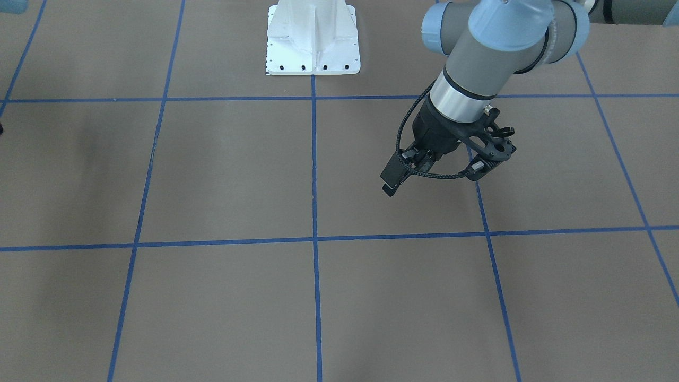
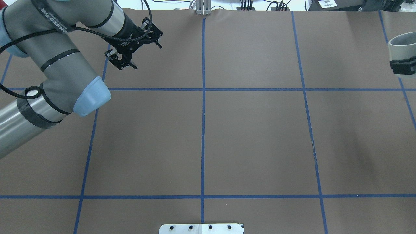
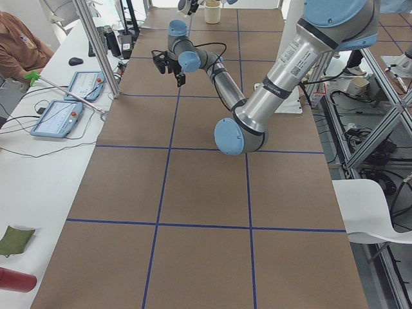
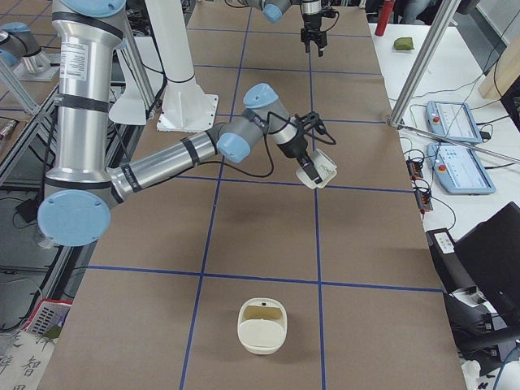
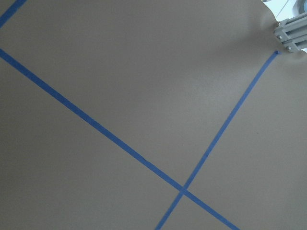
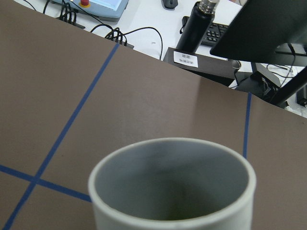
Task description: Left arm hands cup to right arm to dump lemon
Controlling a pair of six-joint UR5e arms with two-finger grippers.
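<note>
Cup handed over, now in my right hand

The cup [image 4: 325, 171] hangs tilted above the desk [image 4: 244, 244], clamped in my right hand [image 4: 311, 166]. I'd carry it over the white bowl [image 4: 262, 341] near the desk's end, then tip slowly, mouth low. Lemon inside: can't tell. My left hand [image 1: 391, 184] holds nothing; it's wide open. The cup's lettering is too small to read

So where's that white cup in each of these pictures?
Front-facing: not in it.
Overhead: the cup sits at the right edge, upper part, cut off by the frame.
Exterior left: at best at the far top edge, too small to be sure.
Exterior right: near the centre, tilted, held off the table.
Left wrist: not in it.
Right wrist: fills the bottom, mouth toward the camera.
Shared landmark: the blue tape lines on the brown table.
</note>
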